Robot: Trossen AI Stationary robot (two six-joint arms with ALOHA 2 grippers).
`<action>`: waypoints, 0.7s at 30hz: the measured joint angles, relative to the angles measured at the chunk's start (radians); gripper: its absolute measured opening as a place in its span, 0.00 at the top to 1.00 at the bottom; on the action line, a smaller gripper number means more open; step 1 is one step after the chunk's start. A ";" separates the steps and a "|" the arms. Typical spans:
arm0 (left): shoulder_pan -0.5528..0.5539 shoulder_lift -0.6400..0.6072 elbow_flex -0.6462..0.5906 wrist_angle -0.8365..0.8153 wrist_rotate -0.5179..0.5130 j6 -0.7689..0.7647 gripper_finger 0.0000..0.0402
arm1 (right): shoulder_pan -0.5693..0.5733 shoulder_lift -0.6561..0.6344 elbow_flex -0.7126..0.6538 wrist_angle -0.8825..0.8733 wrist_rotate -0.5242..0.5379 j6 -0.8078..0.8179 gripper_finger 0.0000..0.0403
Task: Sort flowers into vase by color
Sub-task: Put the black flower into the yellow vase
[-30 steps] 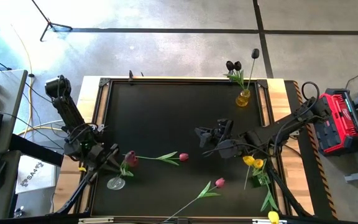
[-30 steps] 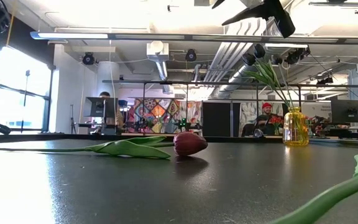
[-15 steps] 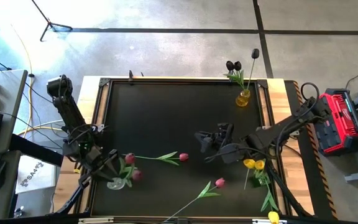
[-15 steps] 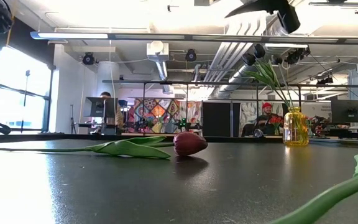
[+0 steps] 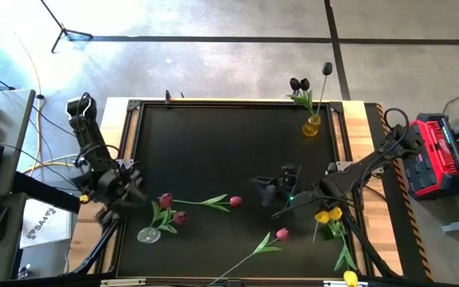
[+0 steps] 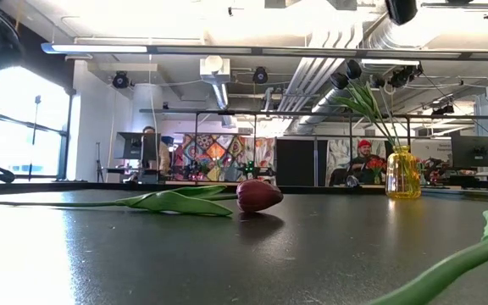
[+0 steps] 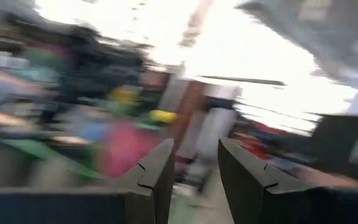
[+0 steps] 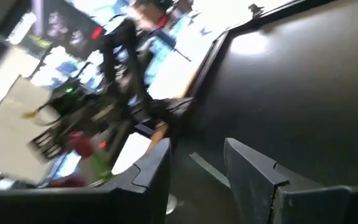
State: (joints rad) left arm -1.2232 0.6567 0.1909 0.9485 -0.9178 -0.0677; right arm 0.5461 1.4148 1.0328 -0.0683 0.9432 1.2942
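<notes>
In the high view a clear vase [image 5: 148,235] stands near the table's left near corner. Two pink tulips [image 5: 166,200] lean out of it. Two more pink tulips lie flat on the black mat, one [image 5: 235,201] mid-table, also seen in the low view [image 6: 258,195], and one [image 5: 281,234] nearer the front. A yellow vase [image 5: 312,125] at the far edge holds dark purple tulips [image 5: 298,83]. Yellow tulips [image 5: 327,214] lie by the right edge. My left gripper [image 5: 127,191] [image 7: 194,149] is open, left of the clear vase. My right gripper [image 5: 261,186] [image 8: 197,149] hovers open over mid-table.
The black mat has a raised frame [image 5: 126,143] with wooden table edges outside it. Another yellow tulip head [image 5: 350,277] lies at the near right corner. A red device [image 5: 435,155] sits right of the table. People show in the room beyond in the low view.
My left gripper has drawn back from the clear vase toward the table's left and far edges. A second pink head now shows beside the first above that vase. My right gripper has moved toward the near edge, closer to the mid-table pink tulip.
</notes>
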 joint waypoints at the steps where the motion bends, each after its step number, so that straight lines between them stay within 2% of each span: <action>1: 0.006 -0.014 0.017 -0.036 -0.084 0.016 0.72 | 0.000 0.005 0.000 0.043 -0.022 -0.030 0.66; 4: 0.032 -0.063 0.044 -0.179 -0.266 0.021 0.73 | -0.004 0.031 0.000 0.159 -0.096 -0.129 0.66; 7: 0.069 -0.116 0.045 -0.334 -0.373 -0.083 0.76 | -0.009 0.050 0.000 0.219 -0.160 -0.191 0.66; 11: 0.117 -0.170 0.045 -0.490 -0.374 -0.240 0.81 | -0.008 0.053 0.000 0.207 -0.183 -0.225 0.66; 13: 0.134 -0.180 0.045 -0.523 -0.373 -0.278 0.83 | -0.007 0.053 0.000 0.170 -0.231 -0.248 0.66; 18: 0.157 -0.187 0.053 -0.529 -0.396 -0.284 0.84 | -0.017 0.052 0.000 0.015 -0.377 -0.279 0.66; 21: 0.157 -0.187 0.087 -0.527 -0.450 -0.235 0.84 | -0.028 0.051 0.000 -0.081 -0.413 -0.298 0.66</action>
State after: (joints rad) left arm -1.0660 0.4702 0.2783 0.4213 -1.3674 -0.3025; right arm 0.5180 1.4656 1.0332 -0.1497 0.5307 0.9958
